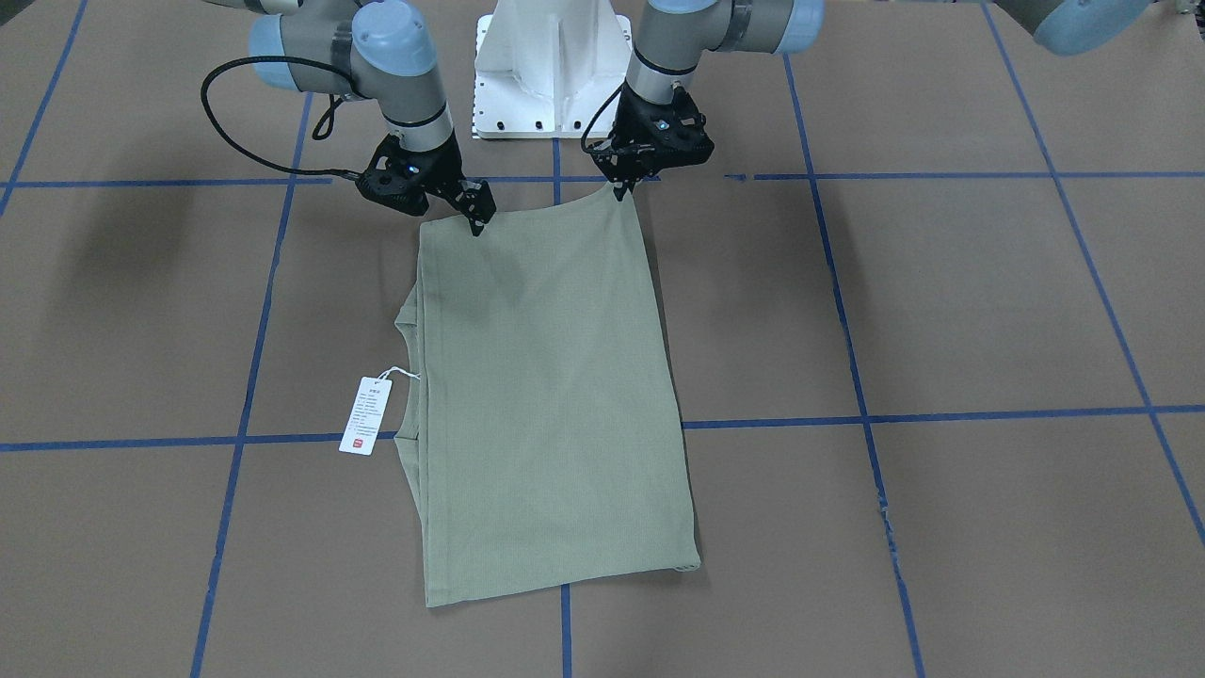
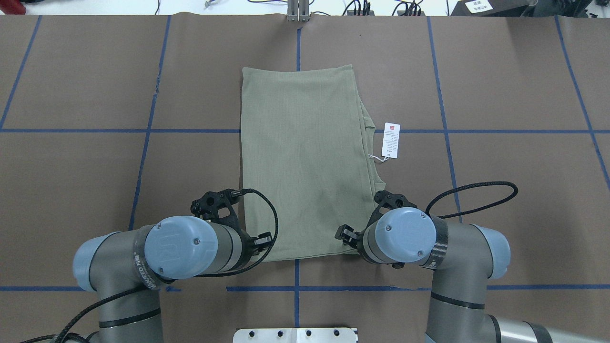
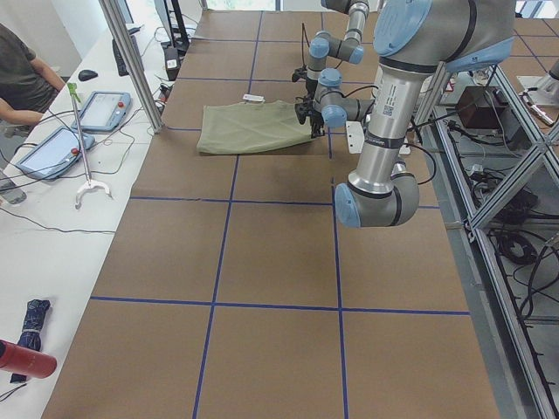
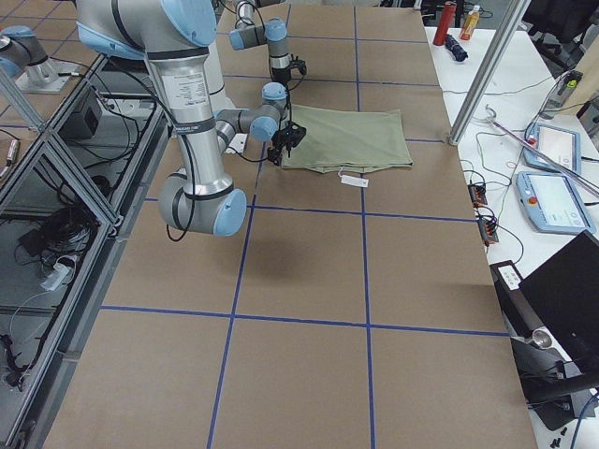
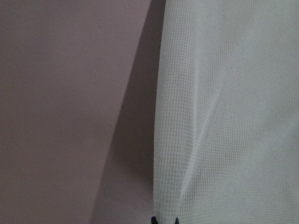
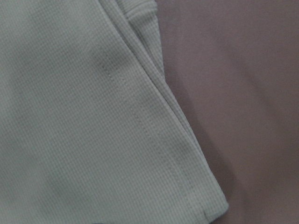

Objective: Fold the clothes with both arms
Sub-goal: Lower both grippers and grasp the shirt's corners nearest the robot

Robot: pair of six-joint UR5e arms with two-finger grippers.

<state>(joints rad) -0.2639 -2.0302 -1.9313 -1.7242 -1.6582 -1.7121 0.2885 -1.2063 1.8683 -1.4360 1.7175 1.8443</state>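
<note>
Exterior front-facing view: my left tool (image 1: 622,191) pinches a near corner of the shirt (image 1: 555,395) and my right tool is open at the other; next, I judge, close the right tool and lift both together across it.

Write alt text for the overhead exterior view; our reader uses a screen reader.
A sage-green shirt, folded into a rectangle, lies on the brown table; the left gripper and right gripper are at its two near corners.

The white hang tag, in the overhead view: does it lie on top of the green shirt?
No, the hang tag lies on the brown table beside the shirt, toward the robot's right.
</note>
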